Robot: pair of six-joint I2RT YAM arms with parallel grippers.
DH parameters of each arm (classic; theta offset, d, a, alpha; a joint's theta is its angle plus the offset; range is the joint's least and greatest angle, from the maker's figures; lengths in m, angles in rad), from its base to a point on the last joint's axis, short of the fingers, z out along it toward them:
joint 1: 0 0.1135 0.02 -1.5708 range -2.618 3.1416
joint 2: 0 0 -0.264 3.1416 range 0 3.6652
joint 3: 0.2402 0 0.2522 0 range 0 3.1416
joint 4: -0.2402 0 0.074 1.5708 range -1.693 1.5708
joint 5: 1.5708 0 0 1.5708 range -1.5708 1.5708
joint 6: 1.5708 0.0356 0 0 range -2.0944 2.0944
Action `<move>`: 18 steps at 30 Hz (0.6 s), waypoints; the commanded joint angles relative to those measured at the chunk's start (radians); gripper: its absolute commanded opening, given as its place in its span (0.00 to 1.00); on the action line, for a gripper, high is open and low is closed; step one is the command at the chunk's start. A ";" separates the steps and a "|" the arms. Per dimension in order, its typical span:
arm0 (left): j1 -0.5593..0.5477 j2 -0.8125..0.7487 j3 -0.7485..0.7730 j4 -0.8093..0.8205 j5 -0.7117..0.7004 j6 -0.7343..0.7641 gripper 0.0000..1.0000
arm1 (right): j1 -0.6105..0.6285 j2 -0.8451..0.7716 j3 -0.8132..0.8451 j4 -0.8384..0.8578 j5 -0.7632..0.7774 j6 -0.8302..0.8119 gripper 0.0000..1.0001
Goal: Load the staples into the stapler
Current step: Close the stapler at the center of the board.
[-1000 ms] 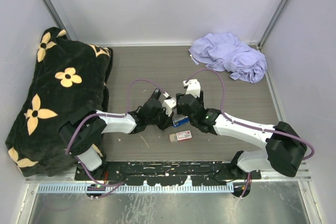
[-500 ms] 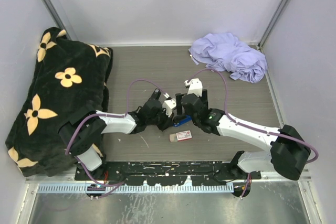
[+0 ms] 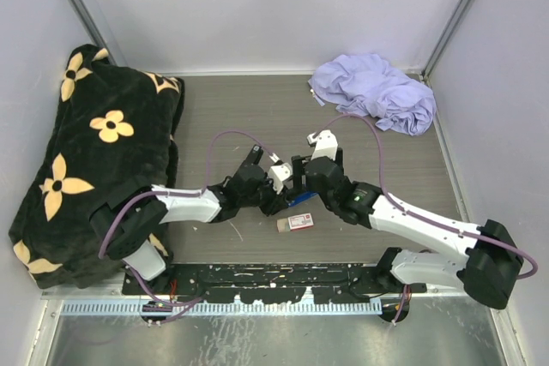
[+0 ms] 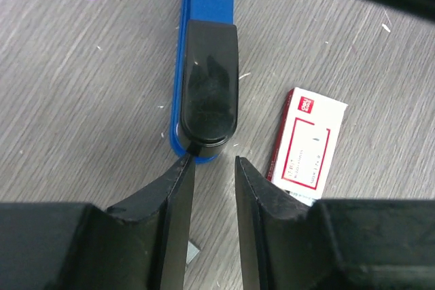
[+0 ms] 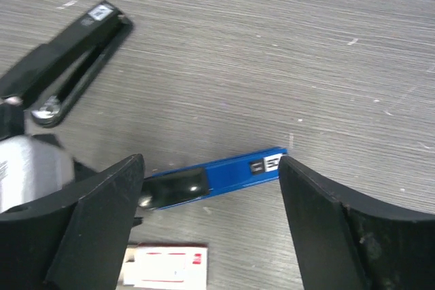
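No wording can be read with certainty.

- Staples box (image 4: pixel 306 142): a red tab in one corner of its white face carries small white characters, too fine to make out. A red-line frame is printed below it.
- Blue stapler (image 5: pixel 214 176): a small black-and-white mark near its tip, illegible.
- Black stapler (image 5: pixel 68 56): a small white sticker with a dark code-like pattern at its end, illegible.

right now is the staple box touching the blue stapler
Apart. The left wrist view shows a strip of bare table between the staple box and the blue stapler, with no overlap anywhere along their facing edges.
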 commanded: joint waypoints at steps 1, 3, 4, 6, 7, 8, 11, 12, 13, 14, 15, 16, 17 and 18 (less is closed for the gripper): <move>0.006 -0.062 -0.019 0.072 -0.096 -0.026 0.33 | 0.096 -0.072 -0.005 0.117 -0.223 0.022 0.81; 0.011 -0.106 -0.053 0.078 -0.117 -0.035 0.35 | 0.091 -0.075 -0.021 0.114 -0.216 0.042 0.73; 0.014 -0.129 -0.070 0.078 -0.123 -0.043 0.37 | 0.086 -0.069 -0.024 0.112 -0.218 0.053 0.70; 0.022 -0.172 -0.098 0.075 -0.129 -0.059 0.38 | 0.083 -0.048 -0.030 0.111 -0.233 0.063 0.64; 0.026 -0.190 -0.110 0.069 -0.130 -0.070 0.39 | 0.083 -0.034 -0.029 0.110 -0.242 0.068 0.61; 0.028 -0.207 -0.116 0.056 -0.133 -0.081 0.39 | 0.083 -0.018 -0.029 0.113 -0.253 0.074 0.59; 0.032 -0.251 -0.131 0.010 -0.174 -0.130 0.41 | 0.084 0.028 -0.032 0.135 -0.287 0.084 0.55; 0.033 -0.267 -0.131 -0.011 -0.192 -0.154 0.42 | 0.084 0.041 -0.031 0.142 -0.294 0.087 0.54; 0.032 -0.282 -0.133 -0.034 -0.206 -0.180 0.42 | 0.084 0.053 -0.030 0.146 -0.295 0.093 0.53; 0.033 -0.295 -0.138 -0.049 -0.221 -0.208 0.42 | 0.083 0.063 -0.028 0.149 -0.292 0.099 0.53; 0.033 -0.318 -0.143 -0.069 -0.230 -0.235 0.42 | 0.083 0.069 -0.027 0.149 -0.286 0.106 0.52; 0.033 -0.335 -0.151 -0.083 -0.239 -0.260 0.42 | 0.084 0.075 -0.028 0.150 -0.282 0.112 0.51; 0.033 -0.348 -0.159 -0.101 -0.255 -0.287 0.42 | 0.084 0.076 -0.029 0.155 -0.281 0.116 0.51; 0.033 -0.366 -0.161 -0.125 -0.271 -0.313 0.42 | 0.084 0.075 -0.031 0.159 -0.276 0.119 0.50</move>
